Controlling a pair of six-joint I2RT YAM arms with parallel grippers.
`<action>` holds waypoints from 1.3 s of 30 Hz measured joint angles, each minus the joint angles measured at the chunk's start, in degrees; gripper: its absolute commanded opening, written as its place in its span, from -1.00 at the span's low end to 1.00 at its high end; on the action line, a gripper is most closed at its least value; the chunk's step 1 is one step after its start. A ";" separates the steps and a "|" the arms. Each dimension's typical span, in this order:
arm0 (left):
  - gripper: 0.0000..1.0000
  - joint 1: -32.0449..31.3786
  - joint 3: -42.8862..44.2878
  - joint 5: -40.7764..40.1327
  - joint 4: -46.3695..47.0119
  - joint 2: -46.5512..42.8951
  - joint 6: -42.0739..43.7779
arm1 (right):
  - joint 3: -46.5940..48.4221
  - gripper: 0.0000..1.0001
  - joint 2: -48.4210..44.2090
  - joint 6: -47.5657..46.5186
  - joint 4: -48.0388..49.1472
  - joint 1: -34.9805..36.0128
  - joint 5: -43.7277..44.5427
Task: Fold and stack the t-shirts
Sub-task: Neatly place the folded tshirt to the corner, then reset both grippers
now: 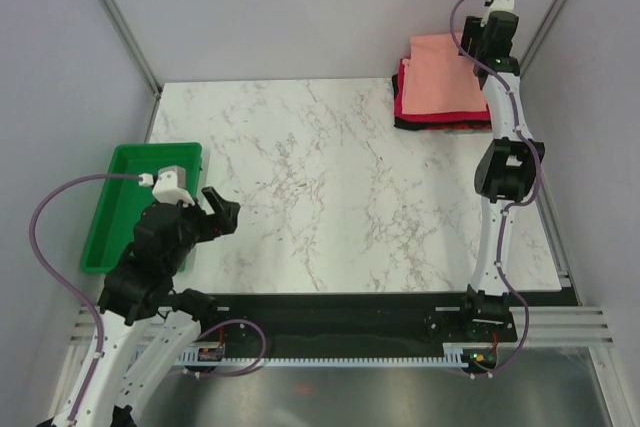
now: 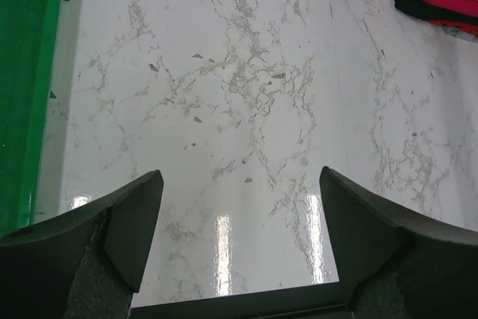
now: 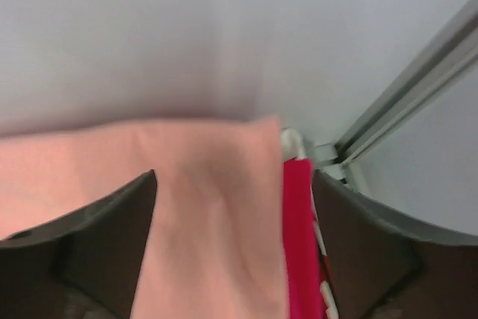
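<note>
Right pincer [image 3: 233,184] apart over salmon-pink t-shirt [image 1: 440,72] (top of t-shirt stack [image 1: 403,102]); left pincer [image 2: 239,184] apart above bare table [image 1: 320,177].

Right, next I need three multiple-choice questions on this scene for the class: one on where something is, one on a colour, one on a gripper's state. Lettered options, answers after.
1. Where is the stack of t-shirts?
A. at the far right corner of the table
B. at the near left corner
C. in the centre

2. What colour is the top t-shirt?
A. black
B. salmon-pink
C. blue

3. How is the left gripper?
A. shut on a shirt
B. open, holding nothing
C. shut, empty

Answers:
1 A: the top view shows the stack in the far right corner, below the right gripper.
2 B: pink cloth lies over the crimson and black layers.
3 B: its wrist view shows the fingers apart with only bare marble between them.
</note>
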 measured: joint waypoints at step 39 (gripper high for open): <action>0.99 0.11 -1.44 -2.84 1.01 0.50 0.09 | -90.92 0.96 -100.67 29.03 -16.83 25.53 0.59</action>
